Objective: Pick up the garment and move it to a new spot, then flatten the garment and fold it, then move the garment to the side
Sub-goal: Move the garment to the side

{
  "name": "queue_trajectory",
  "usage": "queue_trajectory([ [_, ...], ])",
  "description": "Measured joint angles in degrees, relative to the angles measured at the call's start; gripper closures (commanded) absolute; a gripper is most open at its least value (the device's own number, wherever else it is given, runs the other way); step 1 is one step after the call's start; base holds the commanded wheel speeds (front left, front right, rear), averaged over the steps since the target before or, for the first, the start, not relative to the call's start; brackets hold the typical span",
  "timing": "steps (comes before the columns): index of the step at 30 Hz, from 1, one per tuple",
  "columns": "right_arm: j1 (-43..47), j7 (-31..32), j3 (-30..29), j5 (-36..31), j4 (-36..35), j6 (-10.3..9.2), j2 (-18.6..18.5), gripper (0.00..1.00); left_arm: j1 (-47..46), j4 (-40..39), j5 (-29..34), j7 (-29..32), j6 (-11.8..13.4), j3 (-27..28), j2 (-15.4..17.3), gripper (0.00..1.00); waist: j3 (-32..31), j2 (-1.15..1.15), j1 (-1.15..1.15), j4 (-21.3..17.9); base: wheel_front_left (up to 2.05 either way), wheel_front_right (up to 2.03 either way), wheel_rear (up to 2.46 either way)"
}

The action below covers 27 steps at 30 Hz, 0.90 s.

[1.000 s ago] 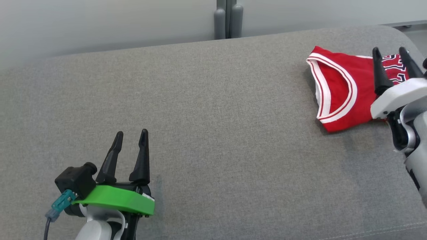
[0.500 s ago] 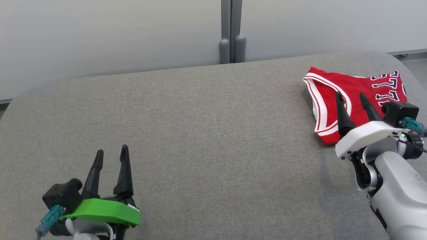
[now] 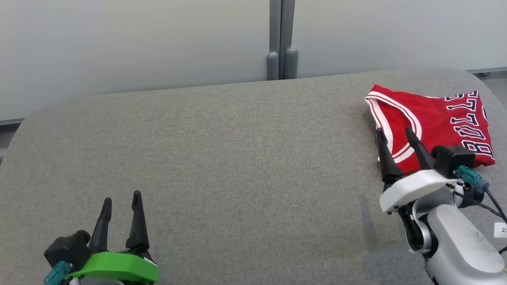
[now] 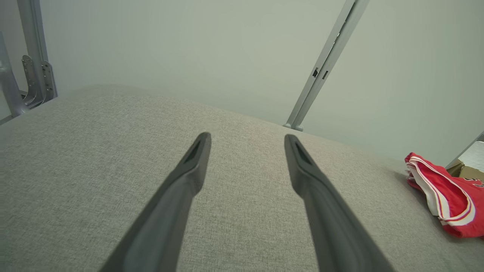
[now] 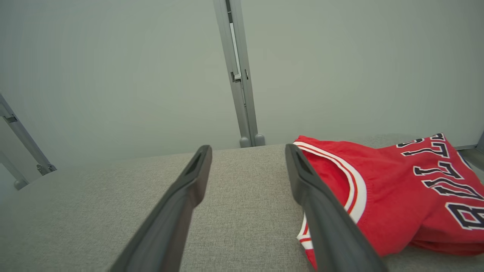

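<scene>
text: BULLS, dark letters outlined white | on: red garment (image 3: 431,118) | place: 2 o'clock in head view, word running upward | also: white tag (image 3: 501,229), 4 o'clock edge, starts with 2, rest cut off

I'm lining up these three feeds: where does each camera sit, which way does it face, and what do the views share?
Head view: on the head, looking forward and down over the cushion to the wall; left gripper lower left, right gripper at right by the jersey, both open.
Left wrist view: on the left wrist, looking along its own fingers low across the cushion; jersey far right.
Right wrist view: on the right wrist, along its own fingers; jersey close, right.
Shared: jersey, cushion, wall.
</scene>
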Motion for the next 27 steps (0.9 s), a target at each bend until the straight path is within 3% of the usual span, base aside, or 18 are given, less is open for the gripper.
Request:
queue_trajectory([
  [27,11.3,0.0,-5.1,-8.5,-9.4,-0.07,3.7,0.00,3.2,-1.0,3.5,-0.5,0.2,2.4,-1.3,0.00,-1.2,0.00,0.00,1.0,0.00,0.00,0.00],
])
